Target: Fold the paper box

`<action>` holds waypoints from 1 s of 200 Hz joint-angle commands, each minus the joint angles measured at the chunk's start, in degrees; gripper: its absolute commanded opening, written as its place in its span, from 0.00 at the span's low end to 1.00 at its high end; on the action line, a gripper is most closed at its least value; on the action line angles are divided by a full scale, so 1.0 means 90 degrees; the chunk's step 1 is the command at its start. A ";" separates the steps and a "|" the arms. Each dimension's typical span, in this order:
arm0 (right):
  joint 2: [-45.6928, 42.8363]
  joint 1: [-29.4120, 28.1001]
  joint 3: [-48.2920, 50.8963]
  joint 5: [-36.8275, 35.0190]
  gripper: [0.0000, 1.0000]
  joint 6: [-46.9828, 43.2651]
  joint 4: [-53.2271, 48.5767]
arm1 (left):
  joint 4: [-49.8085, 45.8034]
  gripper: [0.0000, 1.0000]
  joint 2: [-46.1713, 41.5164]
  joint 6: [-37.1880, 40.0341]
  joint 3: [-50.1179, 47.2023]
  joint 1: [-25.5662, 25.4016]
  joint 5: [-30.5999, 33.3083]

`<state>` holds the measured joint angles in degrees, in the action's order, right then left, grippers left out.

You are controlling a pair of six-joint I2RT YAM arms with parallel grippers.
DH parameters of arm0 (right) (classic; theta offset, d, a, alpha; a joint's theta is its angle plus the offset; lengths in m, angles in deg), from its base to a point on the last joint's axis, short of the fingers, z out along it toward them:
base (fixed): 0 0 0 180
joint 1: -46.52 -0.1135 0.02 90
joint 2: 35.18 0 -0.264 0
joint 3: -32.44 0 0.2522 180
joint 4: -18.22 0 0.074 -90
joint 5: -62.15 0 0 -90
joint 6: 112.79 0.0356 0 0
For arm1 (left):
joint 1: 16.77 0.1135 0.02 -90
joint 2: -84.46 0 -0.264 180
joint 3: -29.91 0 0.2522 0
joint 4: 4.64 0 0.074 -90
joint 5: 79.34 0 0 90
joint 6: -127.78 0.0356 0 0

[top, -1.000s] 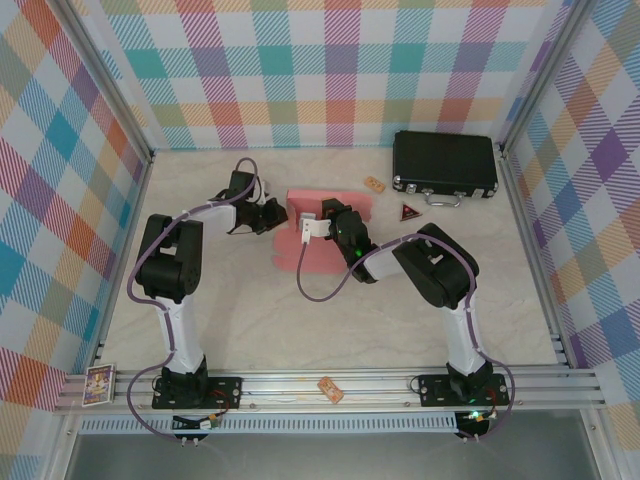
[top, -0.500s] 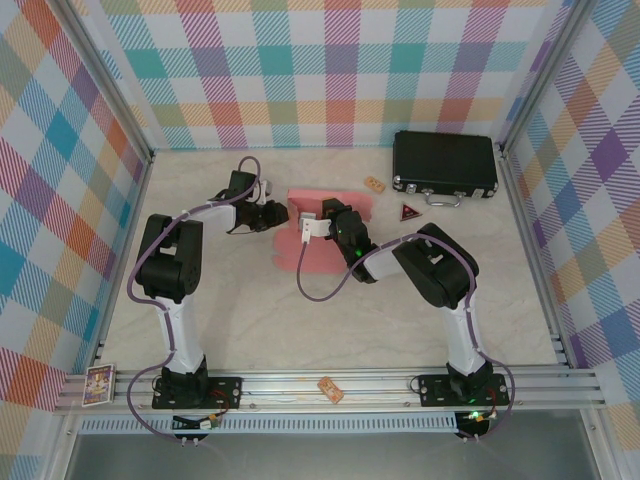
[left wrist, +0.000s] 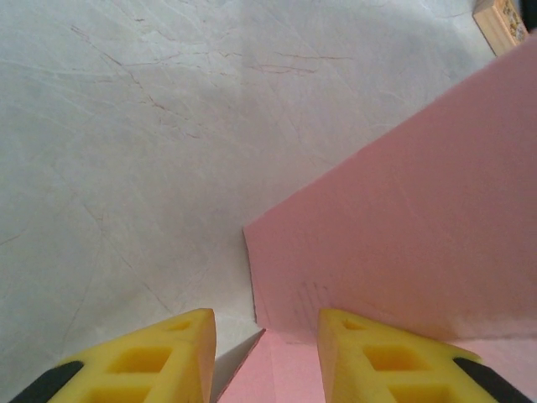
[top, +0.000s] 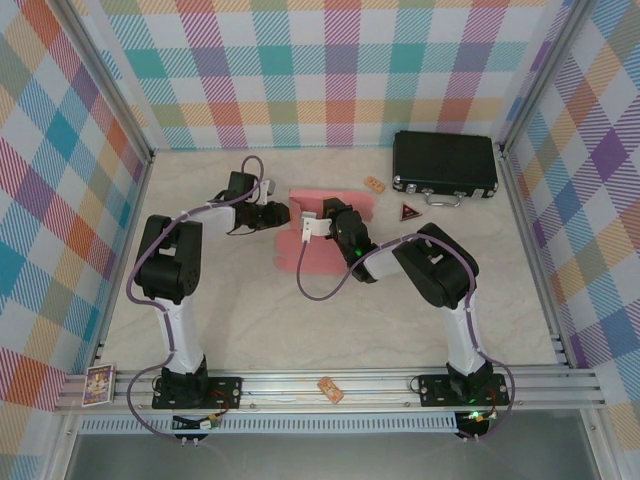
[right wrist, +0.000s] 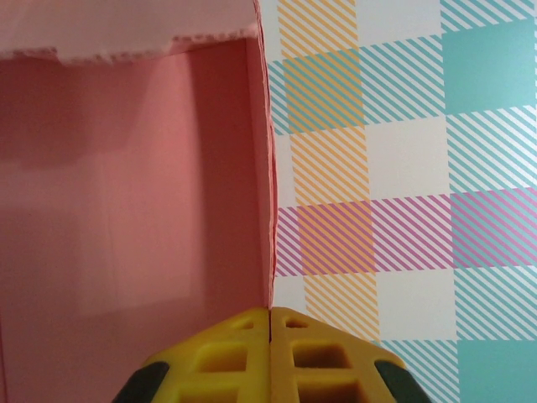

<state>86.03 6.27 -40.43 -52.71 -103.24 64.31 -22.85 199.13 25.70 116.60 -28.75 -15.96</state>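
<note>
The paper box [top: 320, 255] lies mid-tabletop [top: 250, 320] with one wall raised. The right gripper [right wrist: 270, 317] is pinched tight on that wall's edge. The left gripper [left wrist: 264, 327] stands partly spread at its left corner. A black case [top: 445, 165] sits farther back.

Honestly, nothing here is actually readable. The little card [top: 99, 383] at the left end of the front rail has some colourful print, the red triangular sign [top: 409, 211] near the black case [top: 445, 163] has a dark mark in its middle, and the small tan block [top: 374, 184] has specks on its face, but all of it is way too small to make out. The paper box [top: 318, 258] is just plain pink on every face I can see.
</note>
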 commanded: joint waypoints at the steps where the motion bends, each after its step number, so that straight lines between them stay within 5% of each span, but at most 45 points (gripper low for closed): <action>1: 0.0133 -0.0079 -0.0140 0.0136 0.00 -0.0011 -0.0098 | 0.0317 0.37 -0.0463 0.0301 -0.0166 -0.0113 -0.0399; 67: 0.0155 -0.0081 -0.0170 0.0137 0.00 -0.0007 -0.0100 | 0.0308 0.37 -0.0470 0.0503 -0.0155 -0.0128 -0.0755; 119: 0.0145 -0.0079 -0.0162 0.0129 0.00 0.0004 -0.0098 | 0.0358 0.42 -0.0115 0.0519 0.0095 -0.0215 -0.0070; 200: 0.0116 -0.0076 -0.0113 0.0109 0.00 0.0052 -0.0113 | 0.2778 0.43 -0.0302 0.0739 -0.1119 -0.0498 0.0856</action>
<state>86.18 6.03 -40.69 -52.47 -103.22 63.94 -8.21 197.89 29.94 110.50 -32.30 -11.50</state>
